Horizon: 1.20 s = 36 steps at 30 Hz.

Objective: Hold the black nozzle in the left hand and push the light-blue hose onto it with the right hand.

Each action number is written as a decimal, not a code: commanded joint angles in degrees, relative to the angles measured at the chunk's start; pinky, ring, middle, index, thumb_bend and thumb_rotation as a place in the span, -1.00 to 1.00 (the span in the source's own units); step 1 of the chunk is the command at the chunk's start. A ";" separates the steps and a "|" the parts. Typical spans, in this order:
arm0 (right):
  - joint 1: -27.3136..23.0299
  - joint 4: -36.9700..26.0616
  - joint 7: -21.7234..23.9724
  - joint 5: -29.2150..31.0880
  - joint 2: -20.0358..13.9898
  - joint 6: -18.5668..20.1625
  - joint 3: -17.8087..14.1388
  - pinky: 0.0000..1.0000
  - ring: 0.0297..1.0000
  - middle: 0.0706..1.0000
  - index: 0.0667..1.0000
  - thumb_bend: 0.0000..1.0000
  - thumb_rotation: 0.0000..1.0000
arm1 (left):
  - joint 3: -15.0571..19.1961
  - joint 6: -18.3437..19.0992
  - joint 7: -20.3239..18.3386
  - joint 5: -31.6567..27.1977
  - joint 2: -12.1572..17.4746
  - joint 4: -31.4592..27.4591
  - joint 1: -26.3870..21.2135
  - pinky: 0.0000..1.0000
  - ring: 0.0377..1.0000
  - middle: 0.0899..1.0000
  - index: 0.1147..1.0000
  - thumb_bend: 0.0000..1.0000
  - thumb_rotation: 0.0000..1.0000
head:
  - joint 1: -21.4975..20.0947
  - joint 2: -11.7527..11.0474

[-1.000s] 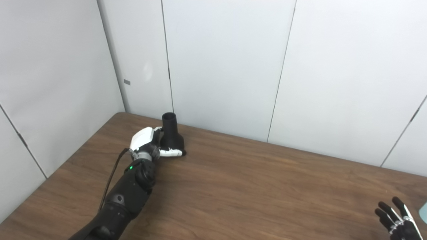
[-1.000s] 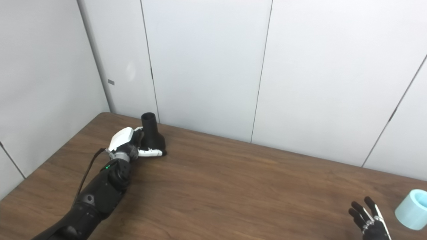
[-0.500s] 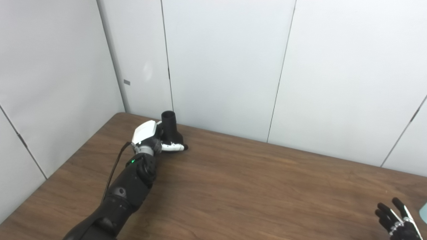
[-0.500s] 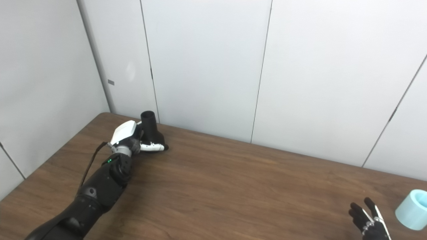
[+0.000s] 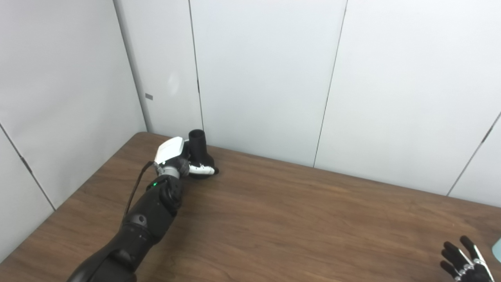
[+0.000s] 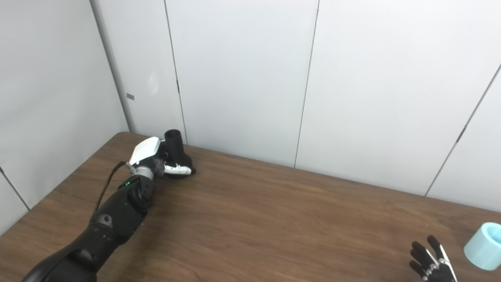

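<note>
Right eye view: nozzle (image 6: 175, 150) tilted at table's (image 6: 274, 219) far left corner.
Left hand (image 6: 150, 158): wrapped round nozzle's base, arm stretched out.
Right hand (image 6: 432, 266): fingers spread, empty, near right edge.
Hose (image 6: 484, 245): just right of it.

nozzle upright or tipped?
Roughly upright: the nozzle has its narrow open end up and wide base down, with the left robot hand wrapped around it.

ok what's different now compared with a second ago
The left hand has closed in around the nozzle and tilted it slightly, its base now looking lifted. The right hand has sunk a little toward the bottom edge, fingers spread. The hose and table are unchanged.
</note>
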 commanded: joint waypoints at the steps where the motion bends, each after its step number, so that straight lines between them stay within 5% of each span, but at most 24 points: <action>1: 4.64 3.06 -0.04 0.03 1.25 -0.11 0.80 0.70 0.75 0.76 0.91 0.30 0.86 | -2.56 2.92 -7.02 0.37 -0.36 1.08 -0.08 0.42 0.56 0.50 0.40 0.68 -0.54 | 0.04 0.03; 6: 4.63 2.86 0.13 0.21 1.17 -0.29 0.90 0.70 0.74 0.76 0.90 0.30 0.83 | -5.45 7.10 -11.40 1.90 0.65 -0.69 0.06 0.48 0.65 0.59 0.40 0.67 -0.65 | 0.17 0.34; 13: 4.93 1.99 -0.44 -0.63 1.12 0.21 0.91 0.68 0.73 0.76 0.90 0.27 0.85 | -3.77 6.38 -8.81 1.30 -0.11 -0.24 0.76 0.42 0.62 0.54 0.31 0.61 -0.81 | 0.22 0.54; 15: 4.97 1.79 -0.44 -0.85 1.10 0.25 0.92 0.66 0.73 0.76 0.90 0.26 0.86 | -2.87 5.33 -7.03 1.30 -0.43 -0.86 1.29 0.18 0.33 0.34 0.20 0.55 -0.96 | 0.22 0.54; 16: 4.99 1.74 -0.54 -1.14 1.07 0.14 0.92 0.66 0.73 0.76 0.90 0.25 0.86 | -2.39 4.54 -5.93 1.34 -0.58 -1.22 1.61 0.11 0.23 0.26 0.03 0.30 -0.94 | 0.31 0.80; 19: 5.05 1.35 -0.41 -0.65 1.22 0.42 0.89 0.65 0.72 0.75 0.89 0.23 0.86 | -1.55 3.58 -4.28 1.57 -0.84 -2.04 2.12 0.04 0.12 0.04 -0.16 0.06 -0.98 | 0.24 0.85; 36: 5.20 0.14 -0.41 -0.93 1.25 1.51 1.14 0.59 0.72 0.75 0.93 0.18 0.86 | -0.74 2.20 -2.35 1.78 -1.14 -2.14 2.41 0.04 0.10 -0.02 -0.20 0.03 -1.00 | -0.16 1.02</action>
